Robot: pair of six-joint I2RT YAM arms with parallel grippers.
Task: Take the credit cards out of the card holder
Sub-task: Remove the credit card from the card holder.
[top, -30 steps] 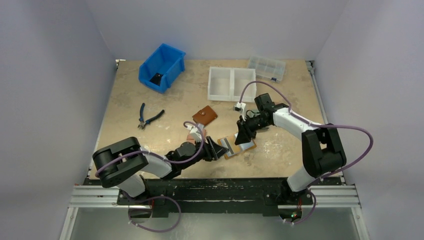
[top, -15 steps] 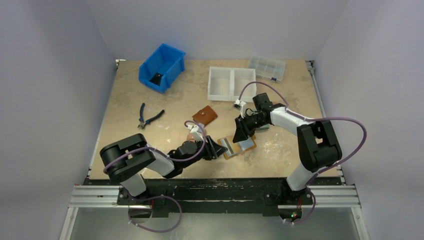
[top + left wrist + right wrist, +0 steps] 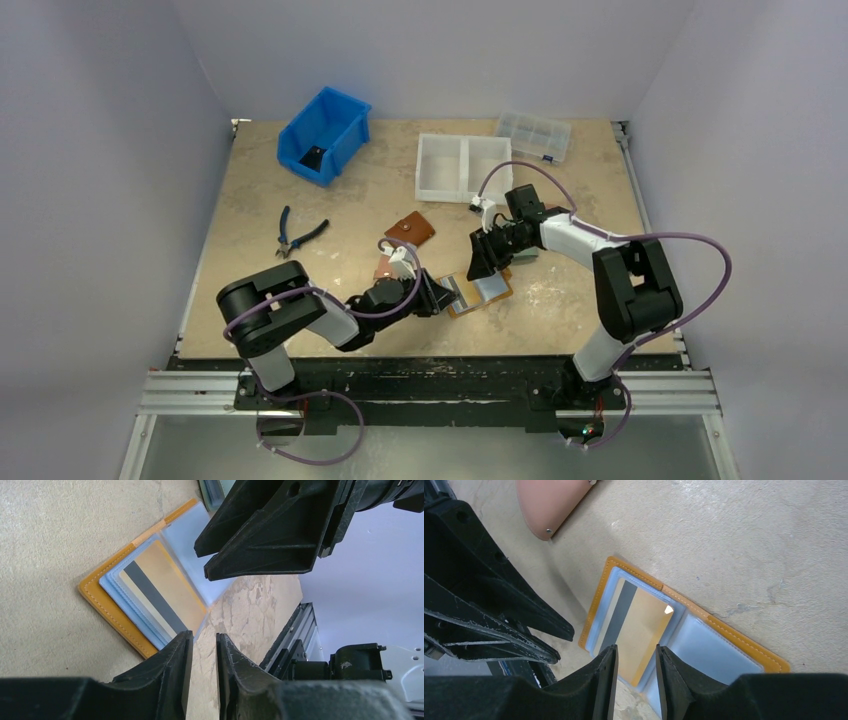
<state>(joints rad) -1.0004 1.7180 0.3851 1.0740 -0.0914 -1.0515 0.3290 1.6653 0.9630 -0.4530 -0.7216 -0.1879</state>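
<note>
Arms lean low at opposite sides of the card holder [image 3: 485, 293], left fingers [image 3: 167, 677] and right fingers [image 3: 596, 690] narrowly parted, empty. It lies open, long axis diagonal.

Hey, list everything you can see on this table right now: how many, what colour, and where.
bin: one, blue, far left
divided tray: one, white, far centre
compartment box: one, clear, far right
pliers: one, blue-handled, left of centre
brown wallet: one, brown, centre
pink wallet: one, pink, by the left arm, partly hidden
card holder: one, mustard-orange, lying open between the grippers
credit card: one visible, gold with a dark stripe, in a clear sleeve
left gripper: black, jaws slightly apart, empty
right gripper: black, open, empty, over the holder
</note>
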